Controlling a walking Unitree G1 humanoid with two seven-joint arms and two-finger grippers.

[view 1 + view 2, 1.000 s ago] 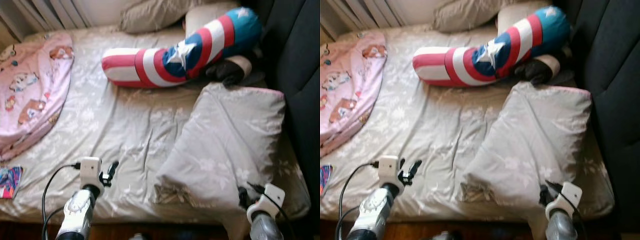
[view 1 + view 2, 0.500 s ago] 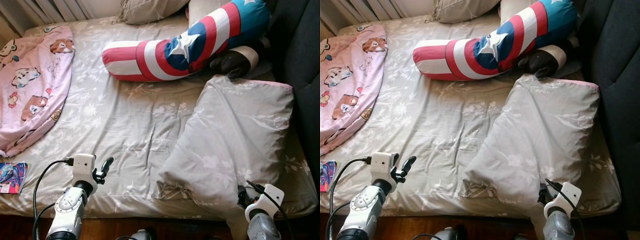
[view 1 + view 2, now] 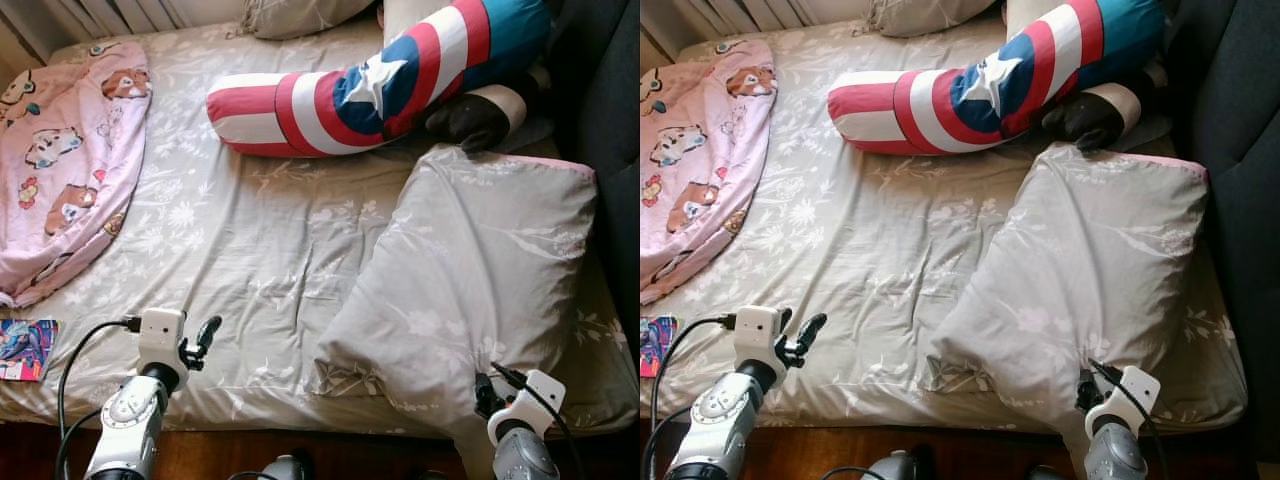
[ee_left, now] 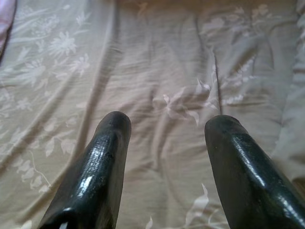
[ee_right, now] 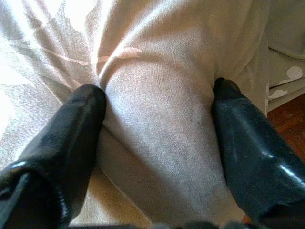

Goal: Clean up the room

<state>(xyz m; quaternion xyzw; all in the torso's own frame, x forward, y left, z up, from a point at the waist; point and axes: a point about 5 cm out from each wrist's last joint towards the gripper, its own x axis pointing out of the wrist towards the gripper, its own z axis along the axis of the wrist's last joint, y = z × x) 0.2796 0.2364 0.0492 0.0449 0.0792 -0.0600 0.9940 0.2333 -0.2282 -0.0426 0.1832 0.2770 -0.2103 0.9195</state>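
Observation:
A grey flowered pillow (image 3: 470,270) lies askew on the right side of the bed (image 3: 250,230), its near corner hanging over the front edge. My right gripper (image 3: 483,388) is at that corner. In the right wrist view its fingers (image 5: 71,129) stand apart on either side of a bulging fold of the pillow (image 5: 157,143), touching the cloth on both sides. My left gripper (image 3: 205,335) hovers open well above the sheet near the bed's front left, with nothing between its fingers (image 4: 105,157).
A red, white and blue star bolster (image 3: 340,100) lies across the head of the bed with a dark plush thing (image 3: 480,115) beside it. A pink cartoon blanket (image 3: 60,150) covers the left side. A colourful booklet (image 3: 22,348) sits at the front left corner. A dark padded wall (image 3: 610,90) runs along the right.
The whole picture has shifted, so the camera moved and now looks more steeply down. Both grippers keep their places by the bed's front edge; the pillow has not moved on the bed.

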